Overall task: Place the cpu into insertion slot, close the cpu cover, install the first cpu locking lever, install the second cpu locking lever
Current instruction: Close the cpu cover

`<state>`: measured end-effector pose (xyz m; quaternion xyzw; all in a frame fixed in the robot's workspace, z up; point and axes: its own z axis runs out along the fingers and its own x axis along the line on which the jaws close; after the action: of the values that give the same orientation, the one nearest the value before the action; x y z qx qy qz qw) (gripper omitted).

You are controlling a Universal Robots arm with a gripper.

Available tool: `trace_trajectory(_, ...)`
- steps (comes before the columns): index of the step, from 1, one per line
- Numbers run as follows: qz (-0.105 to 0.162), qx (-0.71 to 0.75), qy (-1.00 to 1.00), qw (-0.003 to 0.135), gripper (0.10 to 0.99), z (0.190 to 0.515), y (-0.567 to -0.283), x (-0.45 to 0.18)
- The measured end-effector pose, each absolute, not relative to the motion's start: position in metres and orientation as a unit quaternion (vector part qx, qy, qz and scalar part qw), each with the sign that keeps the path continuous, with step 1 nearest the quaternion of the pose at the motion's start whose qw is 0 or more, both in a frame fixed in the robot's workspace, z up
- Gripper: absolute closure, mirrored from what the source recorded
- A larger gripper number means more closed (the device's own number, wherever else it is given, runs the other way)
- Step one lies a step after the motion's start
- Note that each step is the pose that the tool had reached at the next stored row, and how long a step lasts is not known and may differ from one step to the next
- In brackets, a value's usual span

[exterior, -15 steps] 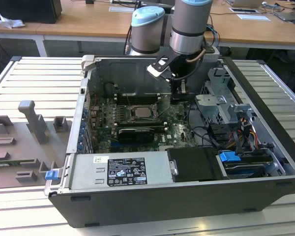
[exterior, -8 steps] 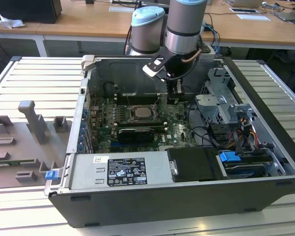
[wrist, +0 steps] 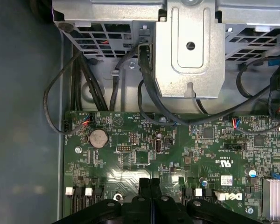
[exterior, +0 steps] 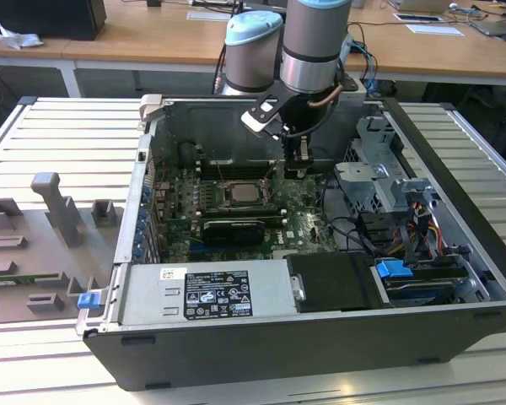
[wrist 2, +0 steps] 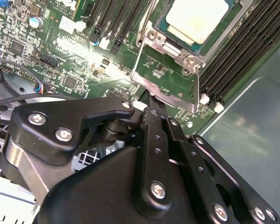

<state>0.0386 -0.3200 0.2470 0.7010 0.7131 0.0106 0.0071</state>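
The cpu [exterior: 239, 194] [wrist 2: 196, 18], a pale square chip, lies flat in the insertion slot [exterior: 266, 197] on the green board. The cpu cover [wrist 2: 164, 41], a silver frame, lies around its edges. Thin wire levers [wrist 2: 139, 44] [wrist 2: 196, 88] run from the socket's corners to a silver plate [wrist 2: 165, 91]. My gripper [exterior: 297, 171] [wrist 2: 151, 109] [wrist: 150, 183] hangs just off the socket, on the exterior view's right. Its black fingers are pressed together with nothing between them, and their tip is close to the silver plate.
Long black memory slots [wrist 2: 242, 51] flank the socket. A black card [exterior: 234, 229] lies in front of it. Black cables [wrist: 149, 88] and a metal drive cage [wrist: 191, 46] sit past the board's edge. The case wall [wrist 2: 256, 140] is near.
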Motion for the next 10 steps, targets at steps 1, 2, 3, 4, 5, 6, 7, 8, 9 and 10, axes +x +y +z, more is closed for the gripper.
trace_trajectory(1,0.011,0.701,0.713,0.007,0.980,0.2470,-0.3200,0.0386)
trace_trajectory(2,0.011,0.701,0.713,0.007,0.980,0.2470,-0.3200,0.0384)
trace_trajectory(3,0.011,0.701,0.713,0.007,0.980,0.2470,-0.3200,0.0383)
trace_trajectory(4,0.011,0.701,0.713,0.007,0.980,0.2470,-0.3200,0.0383)
trace_trajectory(5,0.011,0.701,0.713,0.007,0.980,0.2470,-0.3200,0.0382)
trace_trajectory(6,0.011,0.701,0.713,0.007,0.980,0.2470,-0.3200,0.0382)
trace_trajectory(7,0.011,0.701,0.713,0.007,0.980,0.2470,-0.3200,0.0381)
trace_trajectory(8,0.011,0.701,0.713,0.007,0.980,0.2470,-0.3200,0.0380)
trace_trajectory(9,0.011,0.701,0.713,0.007,0.980,0.2470,-0.3200,0.0379)
trace_trajectory(10,0.011,0.701,0.713,0.007,0.980,0.2470,-0.3200,0.0379)
